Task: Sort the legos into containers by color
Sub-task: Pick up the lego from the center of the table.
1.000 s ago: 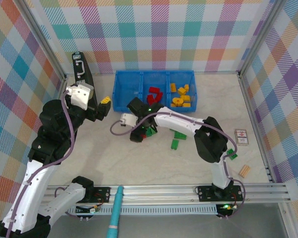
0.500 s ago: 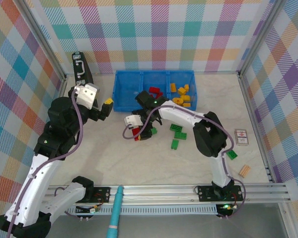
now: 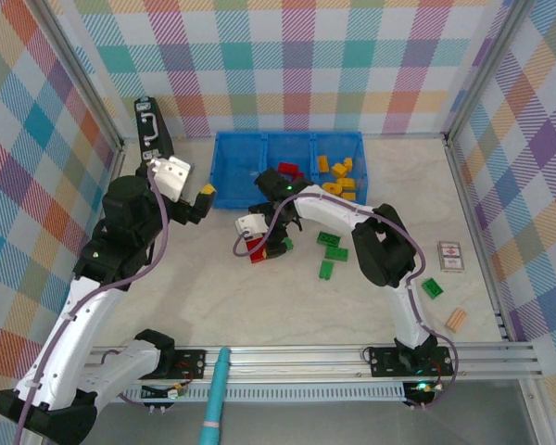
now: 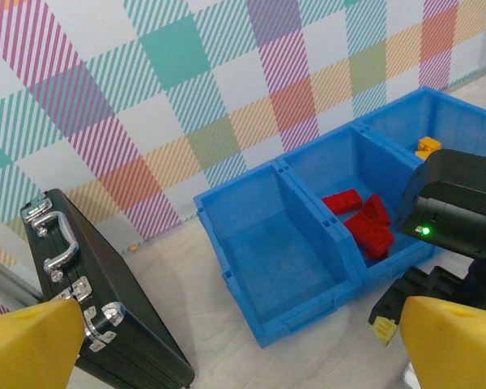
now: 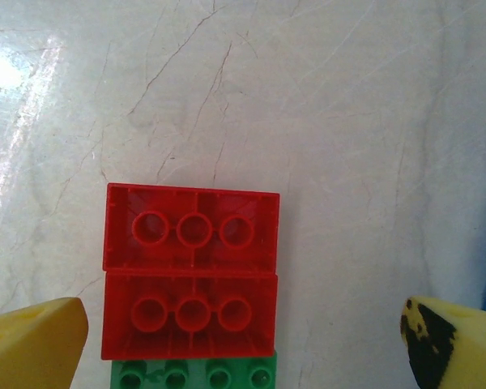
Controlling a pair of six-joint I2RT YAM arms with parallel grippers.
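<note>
The right pincer (image 3: 264, 243) hangs straight above the surface, its yellow fingertips (image 5: 32, 344) spread wide apart with nothing between them. Directly below lie two red bricks (image 5: 190, 271), pressed side by side with their hollow undersides up, and a green brick (image 5: 193, 377) touches the nearer one. The left pincer (image 3: 200, 199) is also spread wide and carries nothing. It hovers near the left end of the blue tray (image 3: 287, 135).

The step in hand looks like a pick of the red pair. The next move calls for a straight descent and a squeeze across the red alone, leaving the green neighbour behind, then a carry to the middle compartment, where other red pieces (image 4: 360, 223) lie. Yellow-orange bricks (image 3: 338, 178) fill the right compartment, and the left one holds none, likely meant for green.

More green bricks (image 3: 332, 247) lie scattered on the pale marbled surface (image 3: 259, 306). A black case (image 3: 153, 130) stands far left, and a white card (image 3: 450, 257) and a wooden block (image 3: 456, 320) lie at the right. Plaid walls enclose it.
</note>
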